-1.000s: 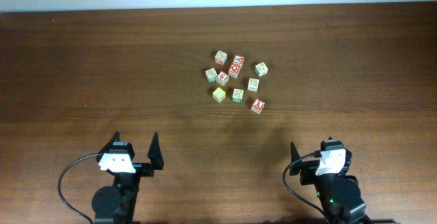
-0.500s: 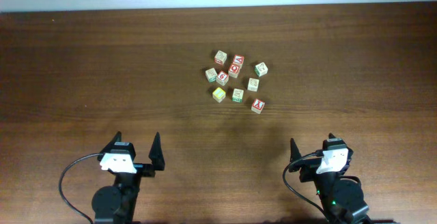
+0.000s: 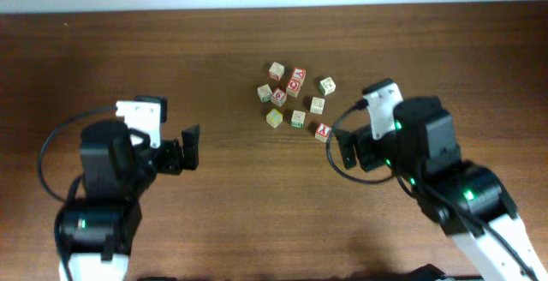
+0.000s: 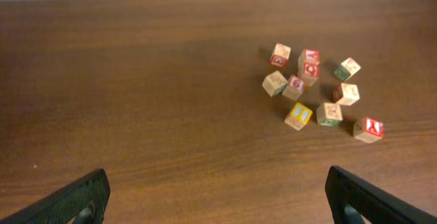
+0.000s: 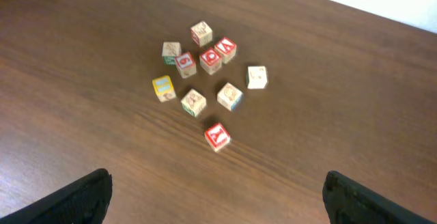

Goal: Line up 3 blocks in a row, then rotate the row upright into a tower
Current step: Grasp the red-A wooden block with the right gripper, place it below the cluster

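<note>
The red-faced light-wood alphabet cube [image 3: 323, 131], the green-marked pale cube [image 3: 297, 118] and the second pale cube [image 3: 318, 104] lie unmoved mid-table. Both arms have advanced from the near edge toward them.

Count:
- ten cubes on the dark brown wooden table [image 3: 171, 58]
- one yellow-faced cube [image 3: 274, 118]

The left gripper [image 4: 217, 183] and right gripper [image 5: 217, 183] are spread wide and empty.

1. The left arm [image 3: 103, 182] rises from the near left edge of the desk [image 3: 223, 212] and leans forward.
2. The left claw [image 3: 175, 127] faces the middle of the desk with its jaws spread wide and nothing between them.
3. In the left wrist view its dark fingers [image 4: 75, 200] sit at the two lower corners, well apart.
4. The right arm [image 3: 454, 187] leans forward from the near right.
5. The right claw [image 3: 360, 120] is also spread wide and empty.
</note>
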You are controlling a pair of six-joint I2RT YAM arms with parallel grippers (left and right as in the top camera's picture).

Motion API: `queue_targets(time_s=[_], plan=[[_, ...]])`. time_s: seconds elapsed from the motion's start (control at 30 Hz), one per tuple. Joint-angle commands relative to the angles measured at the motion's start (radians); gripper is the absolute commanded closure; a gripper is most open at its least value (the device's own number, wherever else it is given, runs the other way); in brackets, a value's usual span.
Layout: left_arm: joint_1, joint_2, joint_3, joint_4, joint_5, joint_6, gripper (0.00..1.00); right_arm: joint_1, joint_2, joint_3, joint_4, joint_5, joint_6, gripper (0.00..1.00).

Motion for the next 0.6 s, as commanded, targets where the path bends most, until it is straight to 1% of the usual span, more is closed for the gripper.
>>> queue_targets(time_s=[0.0,0.03,0.1,0.2,0.23,0.3,0.33,0.4,0.43,0.47,0.57], plan=[[0.003,0.239,0.164,-0.093,0.011,0.034,0.01,-0.130,0.149,0.088,0.002,-0.278,-0.010,0.01],[0.003,0.332,0.204,-0.109,0.017,0.033,0.01,-0.239,0.226,0.088,0.000,-0.469,-0.010,0.01],[0.003,0.408,0.207,-0.090,0.018,0.033,0.01,-0.317,0.327,0.088,-0.006,-0.623,-0.006,0.02],[0.003,0.468,0.206,-0.077,0.018,0.032,0.01,-0.326,0.506,0.088,0.056,-0.668,-0.006,0.01],[0.003,0.468,0.206,-0.056,0.019,0.032,0.01,-0.326,0.564,0.088,0.077,-0.546,0.134,0.23],[0.003,0.468,0.206,-0.027,0.019,0.032,0.01,-0.285,0.634,0.088,0.090,-0.288,0.420,0.29],[0.003,0.468,0.206,-0.028,0.018,0.032,0.01,-0.241,0.676,0.088,0.103,-0.238,0.501,0.31],[0.003,0.468,0.206,-0.027,0.018,0.032,0.01,-0.168,0.747,0.088,0.169,-0.239,0.548,0.38],[0.003,0.468,0.206,-0.024,0.018,0.032,0.01,-0.127,0.779,0.088,0.198,-0.191,0.589,0.43],[0.003,0.468,0.206,-0.024,0.018,0.032,0.01,-0.093,0.805,0.088,0.198,-0.109,0.631,0.44],[0.003,0.468,0.206,-0.026,0.018,0.032,0.01,-0.064,0.854,0.088,0.224,-0.034,0.666,0.53]])
